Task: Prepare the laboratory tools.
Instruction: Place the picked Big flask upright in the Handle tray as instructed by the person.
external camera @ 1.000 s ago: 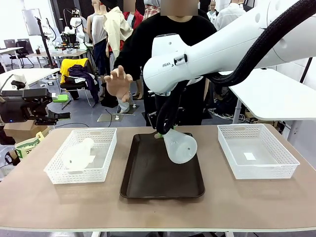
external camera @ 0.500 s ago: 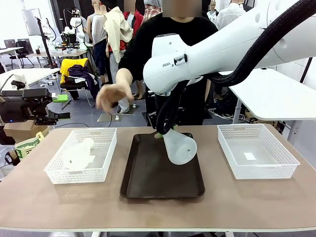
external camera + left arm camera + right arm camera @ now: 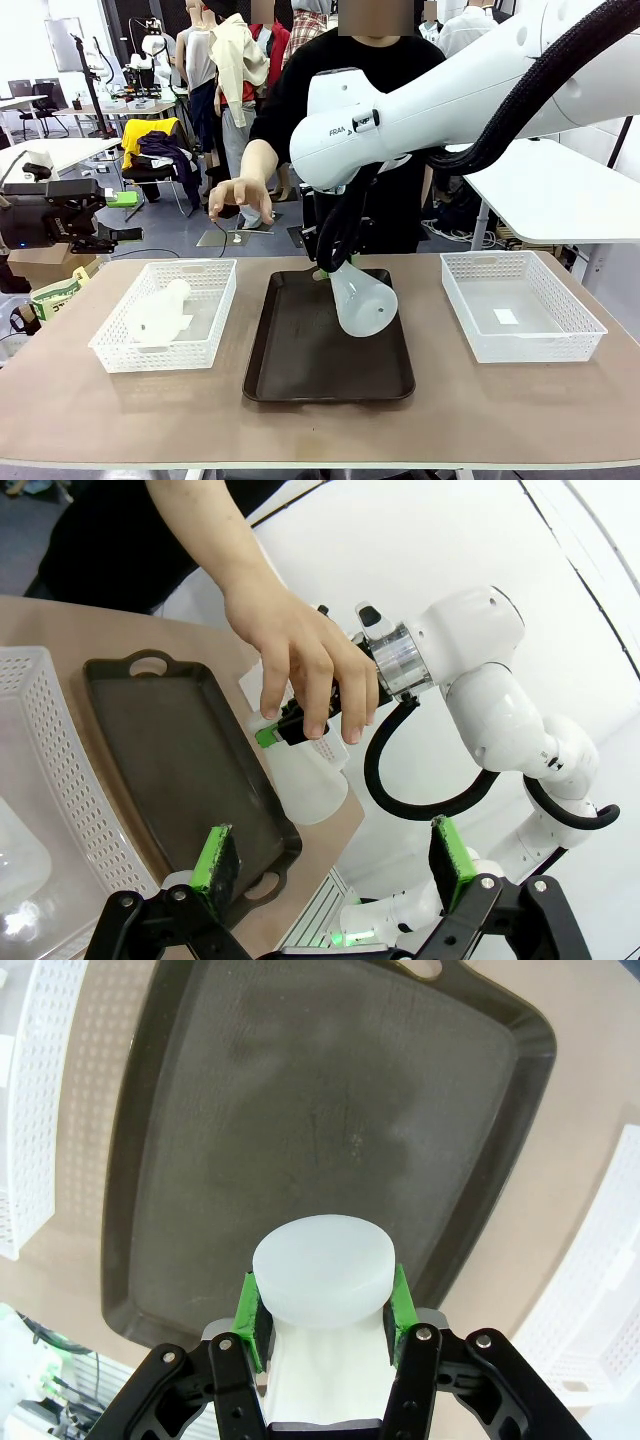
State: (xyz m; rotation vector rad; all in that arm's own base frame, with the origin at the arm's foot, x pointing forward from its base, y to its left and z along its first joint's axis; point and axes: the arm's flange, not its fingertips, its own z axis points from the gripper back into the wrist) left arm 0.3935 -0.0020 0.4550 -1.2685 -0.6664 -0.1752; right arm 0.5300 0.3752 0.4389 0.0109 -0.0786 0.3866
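Front view has the right tool (image 3: 324, 264) clamped on the neck of a frosted conical flask (image 3: 363, 300), which hangs slanted over the dark brown tray (image 3: 300, 375). The flask's neck points up and toward the far left, and its wide base points down and toward the near right. The base is well above the tray floor. Setting it upright would, I judge, mean swinging that long axis to vertical, and the right arm is already on it. In the right wrist view the flat base faces the tray's middle, with green pads (image 3: 392, 1300) pressed on both sides of the neck. The left tool (image 3: 335, 855) stands wide with nothing between its fingers, on the far left. A second flask (image 3: 160, 312) lies on its side in the left basket (image 3: 222, 300); the right basket (image 3: 560, 345) sits on the tabletop (image 3: 100, 420). The person's hand (image 3: 238, 195) hovers above the tray's far-left corner, close to the right tool, and may get in its way.
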